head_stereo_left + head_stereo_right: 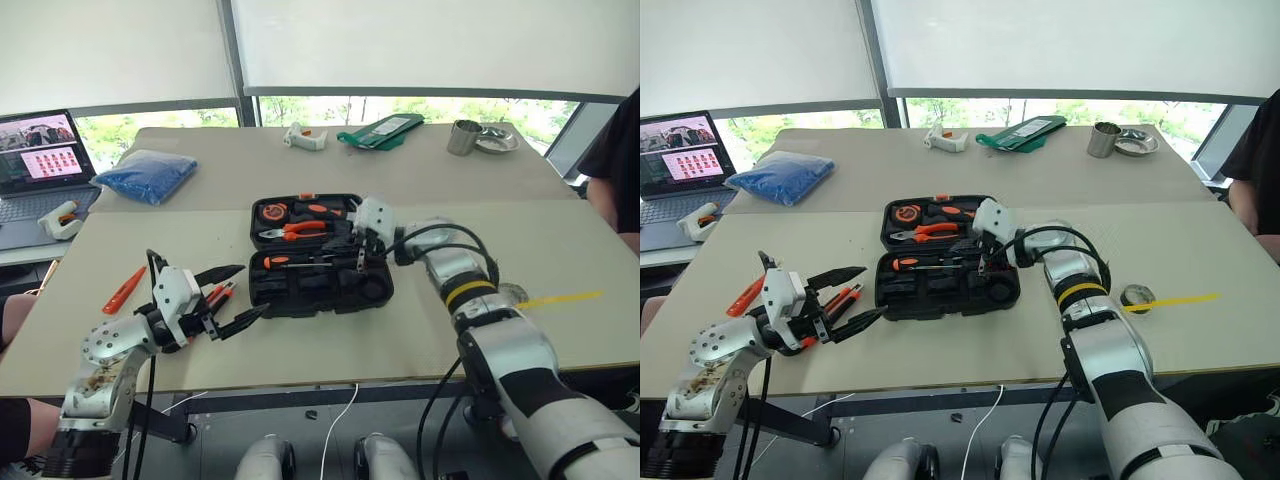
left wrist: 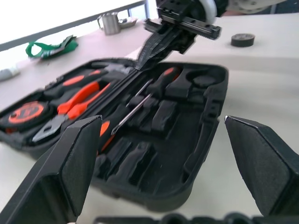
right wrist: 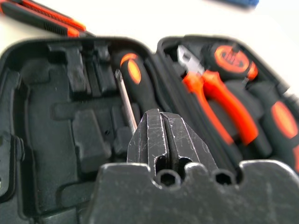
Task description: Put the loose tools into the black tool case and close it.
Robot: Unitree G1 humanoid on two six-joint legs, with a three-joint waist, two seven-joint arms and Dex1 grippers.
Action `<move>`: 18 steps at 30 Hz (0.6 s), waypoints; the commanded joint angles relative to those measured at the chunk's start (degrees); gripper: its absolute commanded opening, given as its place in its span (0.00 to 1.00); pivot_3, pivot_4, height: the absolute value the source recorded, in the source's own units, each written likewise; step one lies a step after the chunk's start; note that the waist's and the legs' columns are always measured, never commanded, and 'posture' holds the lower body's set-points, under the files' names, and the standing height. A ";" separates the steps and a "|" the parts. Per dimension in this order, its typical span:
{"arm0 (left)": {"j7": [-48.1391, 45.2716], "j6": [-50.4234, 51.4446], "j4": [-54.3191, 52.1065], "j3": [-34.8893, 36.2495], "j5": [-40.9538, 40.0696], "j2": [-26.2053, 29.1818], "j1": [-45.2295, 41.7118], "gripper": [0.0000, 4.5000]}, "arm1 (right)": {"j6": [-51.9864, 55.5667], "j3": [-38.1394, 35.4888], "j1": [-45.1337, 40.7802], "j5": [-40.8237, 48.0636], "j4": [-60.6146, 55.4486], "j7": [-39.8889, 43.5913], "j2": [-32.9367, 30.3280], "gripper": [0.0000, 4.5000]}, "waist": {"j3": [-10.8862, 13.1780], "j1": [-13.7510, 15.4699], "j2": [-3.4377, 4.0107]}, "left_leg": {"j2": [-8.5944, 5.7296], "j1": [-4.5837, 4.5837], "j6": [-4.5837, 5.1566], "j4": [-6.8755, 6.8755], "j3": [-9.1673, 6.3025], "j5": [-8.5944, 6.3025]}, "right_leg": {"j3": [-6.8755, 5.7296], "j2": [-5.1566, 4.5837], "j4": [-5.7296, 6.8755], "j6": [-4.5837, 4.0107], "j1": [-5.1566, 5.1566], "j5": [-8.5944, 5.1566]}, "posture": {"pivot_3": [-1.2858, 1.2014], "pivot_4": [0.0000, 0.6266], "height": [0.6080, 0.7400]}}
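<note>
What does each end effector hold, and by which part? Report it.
Nothing. The left end effector is open and empty; the right end effector is shut on nothing above the black tool case.

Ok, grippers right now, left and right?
Left gripper: open, empty, beside the case.
Right gripper: shut, holding nothing, over the screwdriver in the case.

Open tool case (image 1: 318,288) mid-table; loose tools (image 1: 212,295) lie at its left

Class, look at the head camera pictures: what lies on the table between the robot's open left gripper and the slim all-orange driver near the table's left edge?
Bare tabletop. In the left eye view the left gripper sits right of the slim all-orange driver, nothing lying between.
</note>
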 commanded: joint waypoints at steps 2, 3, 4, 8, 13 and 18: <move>-0.21 -1.02 -0.88 0.54 -0.02 0.34 0.77 1.00 | -0.99 1.18 0.25 -2.53 1.03 -2.19 -0.05 0.01 | 0.00 -0.13 0.00 | 0.02 0.04 0.00 -0.01 0.00 0.00 | 0.00 0.01 0.00 0.00 0.02 0.00 | 0.52 0.24 1.00; -0.21 -1.05 -1.06 0.66 -0.09 0.35 1.14 1.00 | -1.28 1.65 0.33 -3.21 1.47 -2.52 -0.07 0.01 | 0.00 -0.19 0.00 | 0.02 0.04 -0.01 -0.02 0.00 0.00 | 0.00 0.02 0.01 0.00 0.01 -0.01 | 0.52 0.24 1.00; -0.17 -1.10 -1.17 0.86 -0.12 0.41 1.51 1.00 | -1.64 2.33 0.54 -3.89 1.76 -2.25 -0.03 0.01 | 0.00 -0.22 0.00 | 0.02 0.04 -0.01 -0.03 0.00 0.00 | 0.00 0.02 0.01 -0.01 0.01 -0.01 | 0.52 0.24 1.00; 0.00 -1.32 -1.18 1.45 -0.16 0.68 2.28 1.00 | -2.36 3.36 1.04 -5.36 2.34 -2.71 0.67 0.01 | 0.00 -0.29 0.00 | 0.06 0.08 -0.02 -0.03 0.00 0.00 | 0.00 0.05 0.02 -0.01 0.03 -0.01 | 0.52 0.24 1.00; 1.42 -1.41 -0.56 1.64 1.15 0.76 1.94 1.00 | 0.88 3.10 1.12 -5.81 3.35 -4.94 2.62 0.01 | 0.00 -0.39 0.00 | 0.09 0.18 -0.06 -0.03 0.00 0.02 | 0.00 0.06 0.03 -0.04 0.08 -0.03 | 0.52 0.24 1.00; 3.71 -0.19 -1.66 1.22 1.51 -0.05 1.99 1.00 | 6.21 3.84 0.41 -6.93 4.38 -5.56 4.00 0.01 | -0.01 -1.00 0.00 | 0.16 0.23 -0.12 -0.04 0.00 0.05 | 0.01 0.11 0.10 -0.12 0.08 -0.04 | 0.52 0.24 1.00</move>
